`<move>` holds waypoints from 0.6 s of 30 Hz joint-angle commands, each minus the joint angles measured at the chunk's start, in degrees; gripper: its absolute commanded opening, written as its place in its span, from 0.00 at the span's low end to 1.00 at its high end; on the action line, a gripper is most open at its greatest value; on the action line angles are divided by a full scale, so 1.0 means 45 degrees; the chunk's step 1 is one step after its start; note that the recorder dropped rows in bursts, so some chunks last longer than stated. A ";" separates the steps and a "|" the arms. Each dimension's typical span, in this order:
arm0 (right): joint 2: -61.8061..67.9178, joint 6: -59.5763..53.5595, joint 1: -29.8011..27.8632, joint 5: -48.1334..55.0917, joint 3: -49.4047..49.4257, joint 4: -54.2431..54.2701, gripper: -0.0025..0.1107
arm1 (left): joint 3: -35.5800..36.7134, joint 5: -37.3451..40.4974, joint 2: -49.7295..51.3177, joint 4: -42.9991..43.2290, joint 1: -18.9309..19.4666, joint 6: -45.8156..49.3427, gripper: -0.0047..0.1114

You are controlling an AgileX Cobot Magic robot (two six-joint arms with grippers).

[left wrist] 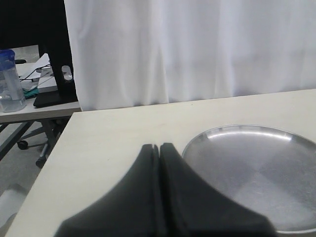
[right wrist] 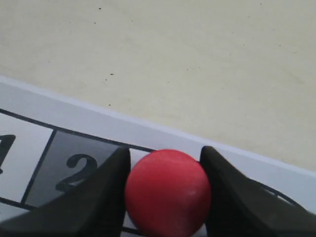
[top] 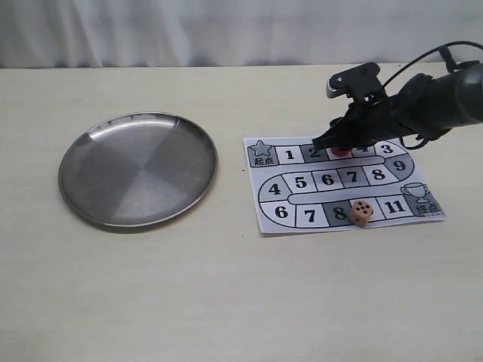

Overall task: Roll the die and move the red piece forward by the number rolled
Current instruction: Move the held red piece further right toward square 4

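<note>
The red piece (top: 341, 149) (right wrist: 168, 192) stands on the board's top row, on the square just after the grey 2. My right gripper (top: 337, 143) (right wrist: 165, 190) reaches in from the right, and its two black fingers press the piece's sides, shut on it. The die (top: 361, 212), a tan cube with dark pips showing several on top, lies on the board's bottom row between squares 8 and 11. My left gripper (left wrist: 159, 145) is shut and empty above the bare table beside the plate; the exterior view does not show it.
The paper game board (top: 268, 219) lies right of centre, with numbered squares, a star start and a cup finish. A round steel plate (top: 138, 168) (left wrist: 247, 163) sits on the left. A white curtain hangs behind the table's far edge.
</note>
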 commanded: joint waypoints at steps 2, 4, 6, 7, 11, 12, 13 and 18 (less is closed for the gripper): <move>-0.0213 -0.0067 -0.0080 0.0752 0.0112 -0.0132 0.06 | 0.0022 -0.0111 -0.0070 0.0019 -0.0095 0.0039 0.04; -0.0751 -0.0067 -0.0110 0.0810 0.0112 -0.0132 0.06 | 0.0022 -0.0111 -0.0070 0.0019 -0.0095 0.0039 0.04; -0.1360 -0.0067 -0.0142 0.0810 0.0112 -0.0132 0.06 | 0.0022 -0.0111 -0.0070 0.0019 -0.0095 0.0039 0.04; -0.1898 -0.0090 -0.0218 0.0770 0.0112 -0.0271 0.06 | 0.0022 -0.0111 -0.0070 0.0019 -0.0095 0.0039 0.04; -0.2616 -0.0059 -0.0805 0.0818 0.0112 -0.0462 0.06 | 0.0022 -0.0111 -0.0070 0.0019 -0.0095 0.0039 0.04; -0.2448 -0.0040 -0.1098 0.0975 0.0112 -0.0439 0.06 | 0.0022 -0.0111 -0.0070 0.0019 -0.0095 0.0039 0.04; -0.2340 -0.0040 -0.1203 0.1014 0.0112 -0.0403 0.06 | 0.0022 -0.0111 -0.0070 0.0019 -0.0095 0.0039 0.04; -0.1176 0.0051 -0.1262 0.0961 0.0112 -0.0403 0.06 | 0.0022 -0.0111 -0.0070 0.0019 -0.0095 0.0039 0.04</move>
